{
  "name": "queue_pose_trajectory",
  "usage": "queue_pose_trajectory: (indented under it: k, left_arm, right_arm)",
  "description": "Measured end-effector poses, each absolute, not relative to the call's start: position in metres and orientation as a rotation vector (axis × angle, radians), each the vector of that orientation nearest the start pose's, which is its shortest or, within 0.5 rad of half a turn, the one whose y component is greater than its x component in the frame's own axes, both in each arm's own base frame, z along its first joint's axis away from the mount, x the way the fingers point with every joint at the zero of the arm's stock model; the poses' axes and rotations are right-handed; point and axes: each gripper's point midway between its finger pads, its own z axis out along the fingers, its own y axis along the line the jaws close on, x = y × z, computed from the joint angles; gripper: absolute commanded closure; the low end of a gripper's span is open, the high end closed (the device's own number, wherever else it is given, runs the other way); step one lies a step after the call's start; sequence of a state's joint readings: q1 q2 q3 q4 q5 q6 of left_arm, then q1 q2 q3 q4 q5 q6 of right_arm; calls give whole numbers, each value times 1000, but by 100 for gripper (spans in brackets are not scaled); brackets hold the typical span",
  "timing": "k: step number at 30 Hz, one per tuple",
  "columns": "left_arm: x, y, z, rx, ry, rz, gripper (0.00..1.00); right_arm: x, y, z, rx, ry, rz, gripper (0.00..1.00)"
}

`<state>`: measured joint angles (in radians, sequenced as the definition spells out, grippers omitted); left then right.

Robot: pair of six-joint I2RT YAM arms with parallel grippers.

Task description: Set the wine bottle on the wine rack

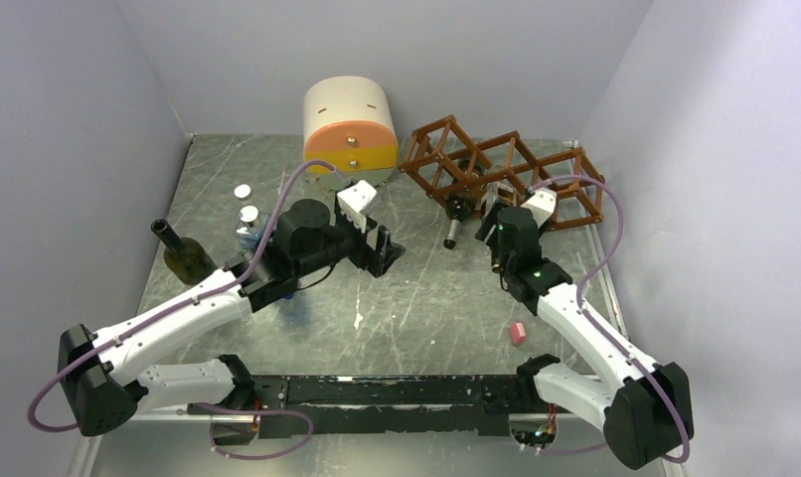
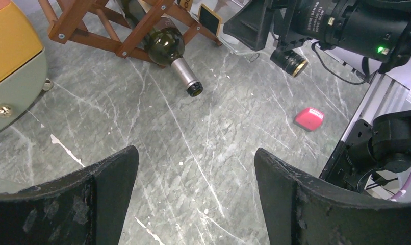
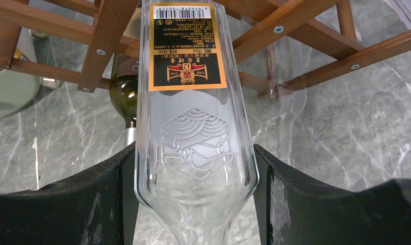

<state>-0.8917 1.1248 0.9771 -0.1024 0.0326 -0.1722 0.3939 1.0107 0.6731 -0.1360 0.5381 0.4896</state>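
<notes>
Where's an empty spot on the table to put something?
The middle is bare, between the left gripper and the pink block. So is the far-left corner beside the cabinet. Crowded: the wine rack, where the right gripper holds a clear bottle.

Clear wine bottle point(image 3: 193, 153) at wine rack point(image 3: 105, 35)

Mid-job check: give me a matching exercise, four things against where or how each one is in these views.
1. clear bottle
2. green bottle with silver neck
3. pink block
4. left hand

A. lying in the wine rack, neck sticking out
B. open, nothing between its fingers
C. gripped between the fingers of the right hand
D. loose on the table

Pairs: 1-C, 2-A, 3-D, 4-B
</notes>
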Motion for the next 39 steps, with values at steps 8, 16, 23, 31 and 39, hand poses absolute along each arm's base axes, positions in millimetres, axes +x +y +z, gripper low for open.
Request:
queue_pose_trajectory:
  k: [8,16,23,31,39]
  left_arm:
    - [229,-304,283,683,1750,-777,12]
    - [224,-303,289,684,1736,-799,12]
    - [223,-303,290,686,1733,-807,12]
    - [222,-302,286,692,1750,-801,12]
    - [222,-302,285,694,1755,-798,12]
  right_arm:
    - [336,54,169,454,1854,37,100]
    - [353,51,166,482,1821,35,100]
    - [372,44,164,520,1783,40,100]
    - [404,29,164,542,1768,40,89]
    - [421,26,161,498,1792,76,41]
